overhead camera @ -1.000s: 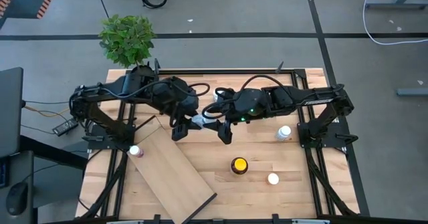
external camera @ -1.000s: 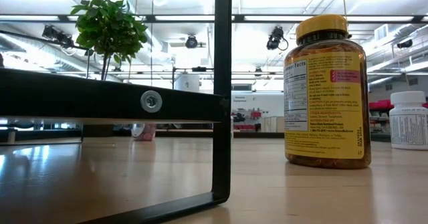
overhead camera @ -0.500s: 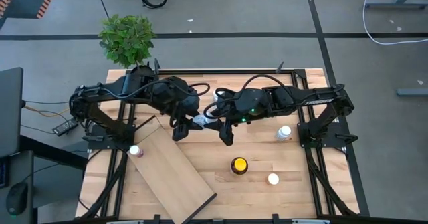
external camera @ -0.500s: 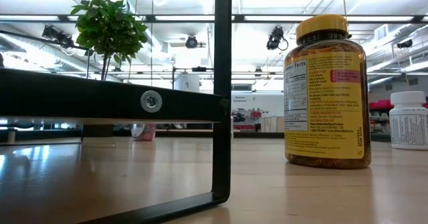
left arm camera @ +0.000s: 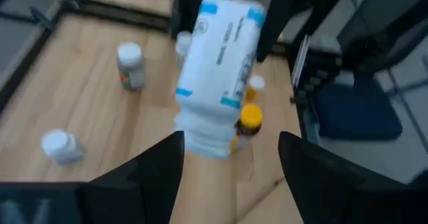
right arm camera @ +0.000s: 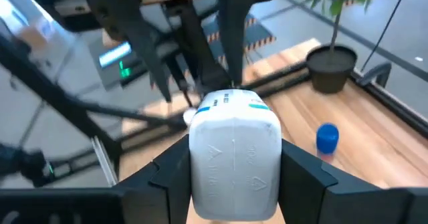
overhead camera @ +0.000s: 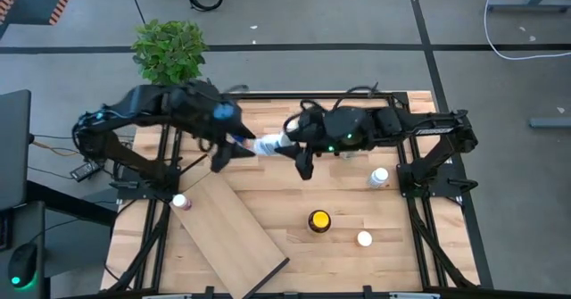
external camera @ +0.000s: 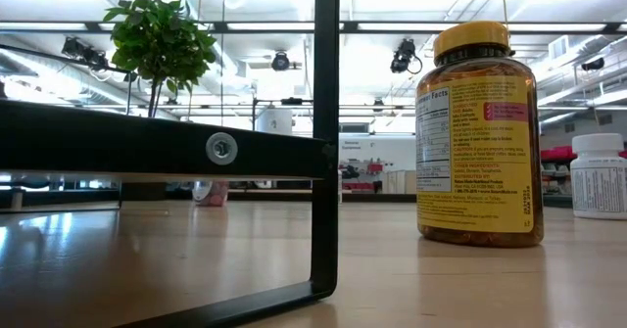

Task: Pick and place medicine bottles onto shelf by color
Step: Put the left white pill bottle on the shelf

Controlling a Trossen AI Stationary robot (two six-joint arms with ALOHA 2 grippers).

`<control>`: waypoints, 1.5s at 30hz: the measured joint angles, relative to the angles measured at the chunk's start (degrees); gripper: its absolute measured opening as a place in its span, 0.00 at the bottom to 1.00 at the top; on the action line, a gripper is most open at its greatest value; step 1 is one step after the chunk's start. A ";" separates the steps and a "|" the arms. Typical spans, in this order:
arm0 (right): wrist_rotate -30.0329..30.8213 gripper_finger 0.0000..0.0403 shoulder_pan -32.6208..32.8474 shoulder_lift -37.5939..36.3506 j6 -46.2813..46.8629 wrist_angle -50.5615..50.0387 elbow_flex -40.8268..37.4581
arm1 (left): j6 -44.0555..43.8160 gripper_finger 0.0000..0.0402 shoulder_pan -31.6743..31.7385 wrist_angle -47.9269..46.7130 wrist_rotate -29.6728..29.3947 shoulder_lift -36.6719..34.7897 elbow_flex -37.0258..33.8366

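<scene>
Above the tabletop [overhead camera: 357,201] middle, our right pincer [right arm camera: 231,184] pinches the white bottle [overhead camera: 268,145] while our left pincer [left arm camera: 231,164] stands spread beside it. We judge a shaky hold could drop it far from the shelf [overhead camera: 234,223].

Shelf [external camera: 157,147] cut off at left — pinkish bottle [external camera: 209,192] half-hidden behind it.

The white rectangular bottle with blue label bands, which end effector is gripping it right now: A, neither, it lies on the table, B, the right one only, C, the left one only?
B: in the right wrist view the right end effector clamps the white rectangular bottle with blue label bands, while the left end effector stands open with the bottle clear of its fingers.
</scene>
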 joint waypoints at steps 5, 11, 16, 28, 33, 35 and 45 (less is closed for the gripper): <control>0.02 0.44 -0.70 -1.68 1.37 5.97 0.00 | -1.56 0.65 1.79 5.21 -0.20 -4.14 0.01; -0.37 0.44 -1.23 -3.86 1.69 14.60 0.05 | -4.58 0.68 3.28 13.35 -0.06 -6.88 0.01; -0.34 0.44 -1.45 -5.44 1.67 16.33 0.10 | -6.58 0.70 4.67 17.04 -0.20 -6.90 -0.04; -0.37 0.44 -1.72 -5.75 1.49 18.29 0.04 | -10.23 0.81 5.66 21.72 2.01 -3.37 -0.06; -0.65 0.44 -1.72 -5.78 1.45 18.13 0.04 | -10.59 0.86 5.52 24.40 2.11 -2.07 -0.13; -1.14 0.44 -1.72 -5.78 1.42 18.13 0.04 | -10.62 0.86 5.53 26.25 2.57 -2.01 -0.08; -1.41 0.44 -1.72 -5.78 1.18 18.13 0.04 | -10.57 0.73 5.53 27.48 3.47 -2.03 -0.08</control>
